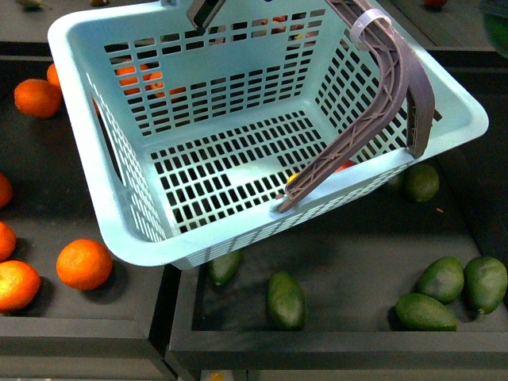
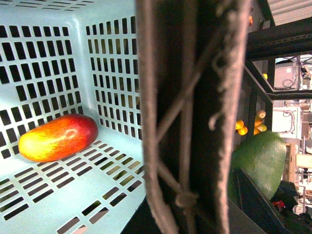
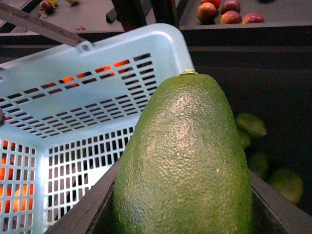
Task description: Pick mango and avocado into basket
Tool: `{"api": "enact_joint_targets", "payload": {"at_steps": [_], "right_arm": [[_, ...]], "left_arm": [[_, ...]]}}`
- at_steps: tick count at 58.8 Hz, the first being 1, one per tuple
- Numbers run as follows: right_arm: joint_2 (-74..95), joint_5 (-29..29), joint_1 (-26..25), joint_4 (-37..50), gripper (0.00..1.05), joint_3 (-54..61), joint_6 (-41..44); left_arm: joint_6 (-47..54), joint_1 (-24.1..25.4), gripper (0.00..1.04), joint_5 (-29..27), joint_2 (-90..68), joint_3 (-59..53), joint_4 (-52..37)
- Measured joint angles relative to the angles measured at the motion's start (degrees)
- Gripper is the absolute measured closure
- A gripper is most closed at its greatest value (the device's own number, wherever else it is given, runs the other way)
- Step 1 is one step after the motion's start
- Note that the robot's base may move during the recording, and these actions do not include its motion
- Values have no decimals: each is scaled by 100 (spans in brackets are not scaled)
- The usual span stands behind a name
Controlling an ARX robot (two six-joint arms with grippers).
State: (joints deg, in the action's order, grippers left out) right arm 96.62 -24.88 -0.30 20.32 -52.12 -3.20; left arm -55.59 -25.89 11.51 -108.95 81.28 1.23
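Note:
The light teal basket (image 1: 103, 71) hangs tilted over the fruit bins. One brown handle (image 1: 373, 119) lies across its right side. My left gripper (image 2: 185, 214) is shut on a brown handle (image 2: 190, 97) that fills the left wrist view. The red-to-yellow mango (image 2: 57, 137) lies on the slotted bottom against a wall; the front view shows only a yellow sliver of the mango (image 1: 344, 166) on one side of the handle and a red one on the other. My right gripper (image 3: 183, 214) is shut on the pebbly green avocado (image 3: 187, 156), held upright close to the basket's rim (image 3: 122, 41). The same avocado (image 2: 258, 163) shows beyond the handle.
Loose avocados (image 1: 286, 300) lie in the black bin below the basket, with more avocados (image 1: 441, 279) at the right. Oranges (image 1: 83, 263) fill the bin on the left. The bin's raised front edge (image 1: 333, 341) runs along the bottom. Red fruits (image 3: 229, 10) sit on a far shelf.

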Motion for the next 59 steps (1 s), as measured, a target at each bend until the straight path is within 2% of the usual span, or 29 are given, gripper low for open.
{"api": "enact_joint_targets", "payload": {"at_steps": [8,21,37,45,47,48,53,59], "right_arm": [[350,496,544,2,49,-385,-131],[898,1244,1001,-197,49,-798,-216],[885,1602,1023,-195,6,-769,-645],[136,1875,586,-361,8,-258,-922],[-55,2116,483,66,11,2,-826],[-195,2328,391,551,14,249,-695],[-739,2516,85,2236,28,1165,-184],[-1386,2546,-22,3274,50,2116,140]], "left_arm": [[0,0,99,2,0,0,0],[0,0,99,2,0,0,0],[11,0,99,0,0,-4,2],[2,-2,99,2,0,-4,2],[0,0,99,2,0,-4,2],[2,0,99,0,0,-4,2],[7,2,99,-22,0,-4,2],[7,9,99,-39,0,-4,2]]}}
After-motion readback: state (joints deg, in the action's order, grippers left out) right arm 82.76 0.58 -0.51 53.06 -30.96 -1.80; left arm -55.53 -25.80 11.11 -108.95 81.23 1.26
